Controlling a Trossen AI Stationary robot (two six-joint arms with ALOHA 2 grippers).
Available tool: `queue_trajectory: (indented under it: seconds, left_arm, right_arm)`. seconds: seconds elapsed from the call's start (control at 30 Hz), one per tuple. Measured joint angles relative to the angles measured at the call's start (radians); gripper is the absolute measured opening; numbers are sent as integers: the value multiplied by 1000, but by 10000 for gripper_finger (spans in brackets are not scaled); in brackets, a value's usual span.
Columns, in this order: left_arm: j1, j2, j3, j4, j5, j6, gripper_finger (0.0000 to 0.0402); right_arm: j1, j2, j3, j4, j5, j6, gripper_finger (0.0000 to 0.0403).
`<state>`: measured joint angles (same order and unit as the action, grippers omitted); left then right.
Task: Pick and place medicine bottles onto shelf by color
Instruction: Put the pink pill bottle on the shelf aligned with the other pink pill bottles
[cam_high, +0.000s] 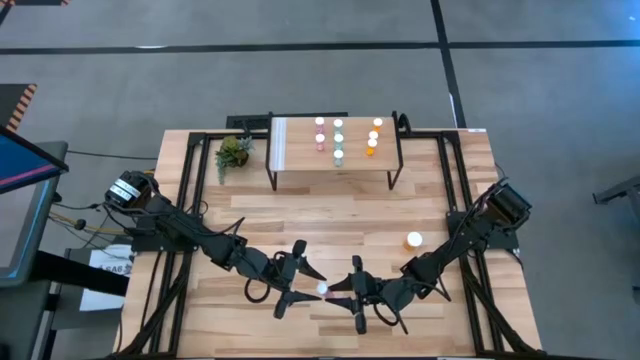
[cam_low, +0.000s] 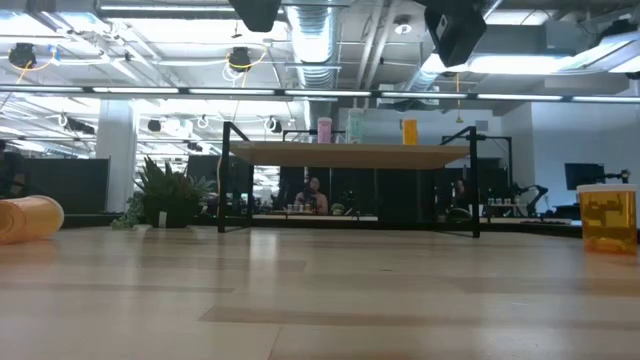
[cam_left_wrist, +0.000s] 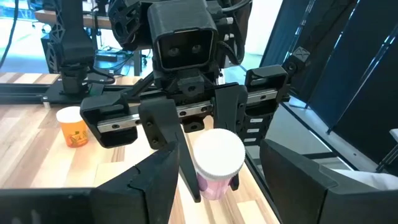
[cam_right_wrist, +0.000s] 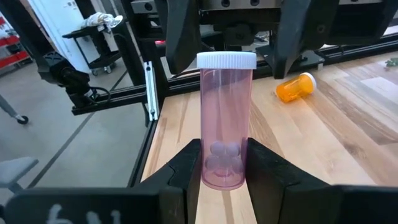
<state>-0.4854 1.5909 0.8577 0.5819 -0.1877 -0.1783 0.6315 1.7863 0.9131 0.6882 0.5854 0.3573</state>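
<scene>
A pink medicine bottle (cam_high: 330, 290) with a white cap hangs in the air over the near middle of the table, tilted partly upright. My right gripper (cam_right_wrist: 224, 158) is shut on its bottom end. The cap (cam_left_wrist: 217, 152) points up and toward the table's left, where my left gripper (cam_left_wrist: 217, 186) stands open with one finger on either side of it. A gap shows beside the cap on at least one side. The shelf (cam_high: 300, 145) stands at the far middle, bearing a pink, a teal and an orange row of bottles. My right gripper pinches the pink bottle's bottom end (cam_right_wrist: 224, 171) between its two fingers, on opposite sides of the round wall. It comes about level from the table's right, and the bottle rises at a steep angle from the fingertips. The bottle is lifted clear of the table.
An orange bottle (cam_high: 414, 240) stands upright on the table right of centre. Another orange bottle (cam_right_wrist: 297, 87) lies on its side on the tabletop beyond the left gripper. A small green plant (cam_high: 233, 153) stands left of the shelf. Black frame rails run along both table sides.
</scene>
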Motion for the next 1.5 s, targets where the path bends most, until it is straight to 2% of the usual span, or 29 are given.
queue_trajectory:
  seconds: [1.0, 1.5]
  left_arm:
    - [0, 0, 0, -4, -38, -10, 209]
    - [0, 0, -1, -10, -44, -14, 123]
  right_arm:
    - [-19, 0, 0, 1, 24, 19, 127]
    - [-18, 0, 0, 2, 23, 18, 127]
